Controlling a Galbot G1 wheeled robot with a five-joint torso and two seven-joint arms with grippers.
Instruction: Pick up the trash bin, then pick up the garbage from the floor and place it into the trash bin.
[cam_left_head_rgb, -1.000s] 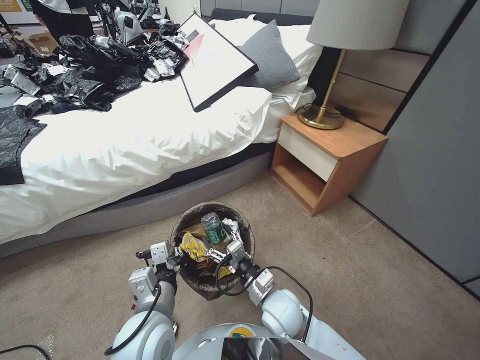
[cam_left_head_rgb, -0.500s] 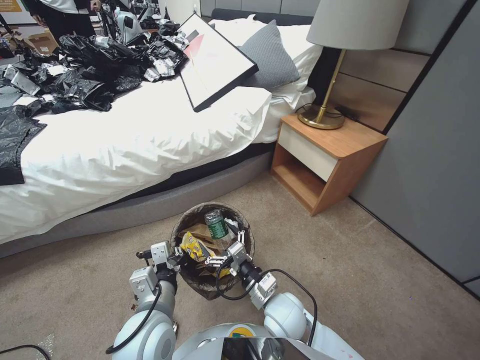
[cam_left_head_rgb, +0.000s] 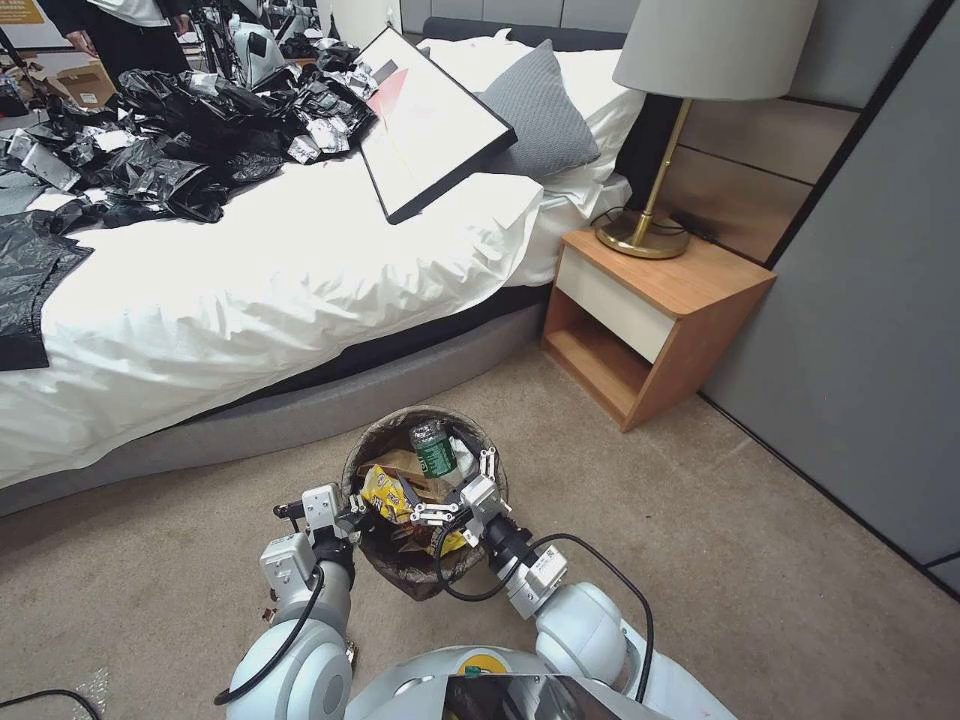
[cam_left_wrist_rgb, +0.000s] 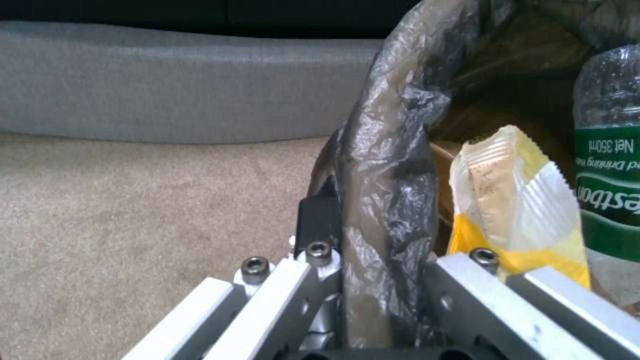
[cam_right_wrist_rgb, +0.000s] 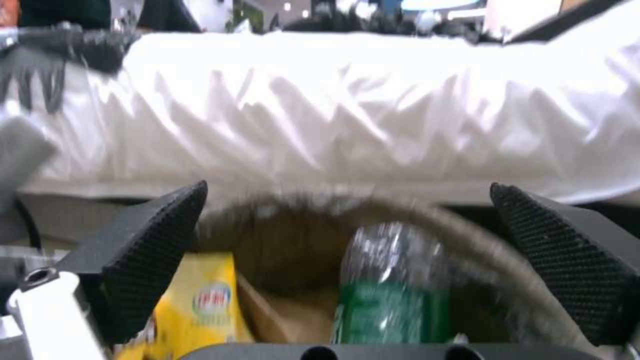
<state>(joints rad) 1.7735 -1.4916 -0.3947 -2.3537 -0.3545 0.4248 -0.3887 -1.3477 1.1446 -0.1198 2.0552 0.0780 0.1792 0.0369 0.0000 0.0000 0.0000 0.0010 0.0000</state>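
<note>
Trash bin: the trash bin (cam_left_head_rgb: 425, 500) stands on the carpet (cam_left_head_rgb: 700, 560) just in front of the robot, near the bed (cam_left_head_rgb: 250, 290); its dark bag is folded over the rim.
Left pincer: the left pincer (cam_left_head_rgb: 352, 515) sits at the bin's rim on the robot's left side, its fingers clamped on the rim; in the left wrist view the bagged rim (cam_left_wrist_rgb: 383, 210) runs straight between the two metal fingers (cam_left_wrist_rgb: 313, 280), one outside the bin and one inside.
Right pincer: the right pincer (cam_left_head_rgb: 462, 487) hangs over the bin's mouth, toward the robot's right side, with its fingers spread wide apart and nothing between them; the right wrist view shows the two black pads (cam_right_wrist_rgb: 157, 240) far from each other.
Garbage: the garbage lies inside the bin, below and just ahead of the right pincer.
Green bottle: the green bottle (cam_left_head_rgb: 435, 450) leans near the far rim, between the right pincer's pads in the right wrist view (cam_right_wrist_rgb: 390, 285).
Yellow packet: the yellow packet (cam_left_head_rgb: 385, 493) lies just beside the left pincer's inner finger, and close to the right pincer's left pad (cam_right_wrist_rgb: 200, 300).
Tan paper: the tan paper (cam_left_head_rgb: 405, 465) sits between the packet and the bottle.
</note>
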